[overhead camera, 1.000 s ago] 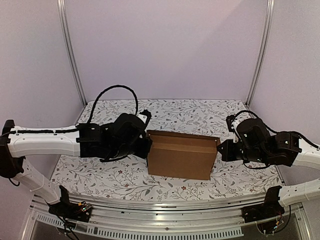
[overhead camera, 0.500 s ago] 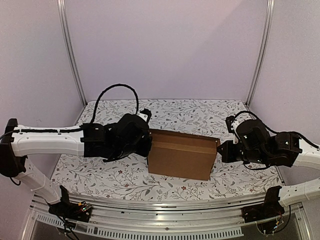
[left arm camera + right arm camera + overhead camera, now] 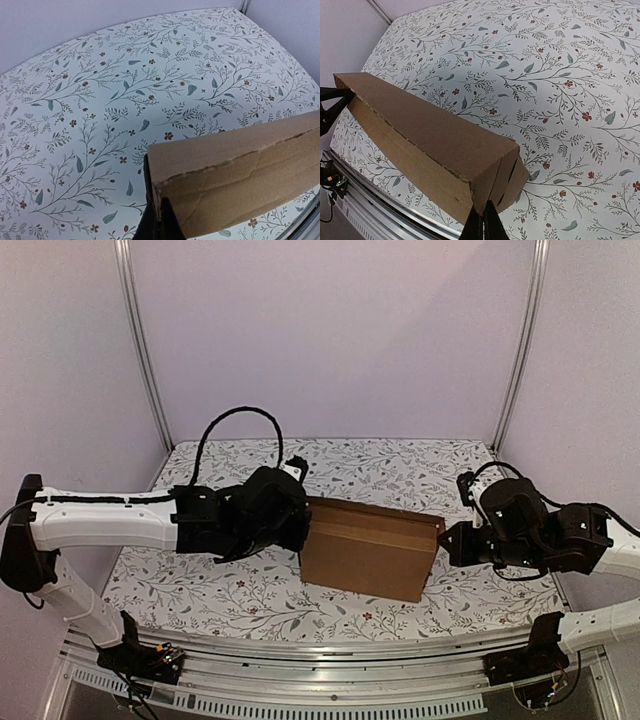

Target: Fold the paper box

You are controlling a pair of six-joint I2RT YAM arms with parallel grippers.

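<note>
A brown corrugated paper box (image 3: pixel 368 548), only partly folded, its right end still open between loose flaps, stands on one long edge in the middle of a table with a floral cloth (image 3: pixel 230 595). Whether it rests on the cloth or hangs just above it cannot be told. The left gripper (image 3: pixel 302 530) has its fingers closed together, tips against the box's left end. The right gripper (image 3: pixel 440 540) is closed the same way against the right end. Whether either one has a thin cardboard edge pinched is unclear. The box seems braced only end to end, so uneven pushing could likely tip it flat, let it slip from the narrow tips, or crumple an end wall and spring a flap open
</note>
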